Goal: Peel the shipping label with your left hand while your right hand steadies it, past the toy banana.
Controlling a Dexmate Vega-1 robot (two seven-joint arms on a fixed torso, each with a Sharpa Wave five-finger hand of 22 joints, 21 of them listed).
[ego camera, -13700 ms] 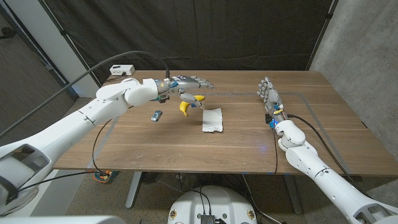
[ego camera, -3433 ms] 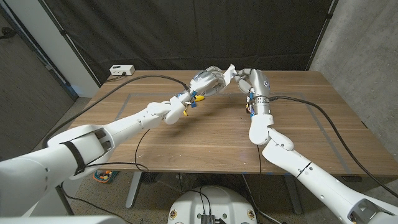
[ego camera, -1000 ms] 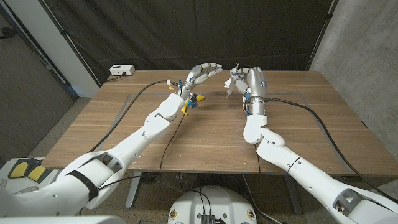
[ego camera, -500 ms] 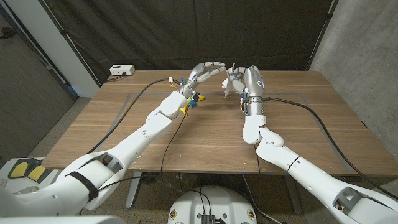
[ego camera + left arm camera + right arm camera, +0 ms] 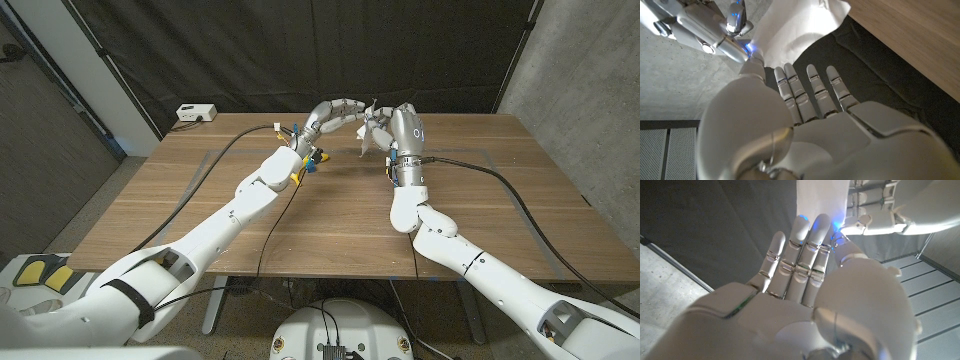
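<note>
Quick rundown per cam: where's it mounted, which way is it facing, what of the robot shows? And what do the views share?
Head view: fixed on the head, looking down over the table; both arms enter from the bottom corners, left hand and right hand raised at the far side.
Left wrist view: on the left wrist, looking along its hand at the shipping label.
Right wrist view: on the right wrist, looking along its hand at the label.
Shared: the label, and the opposite hand.

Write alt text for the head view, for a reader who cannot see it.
Both robot arms reach over a wooden table and meet at its far side, where the right hand holds up a white shipping label and the left hand reaches its fingers to it. A yellow toy banana lies beneath the left wrist.
</note>
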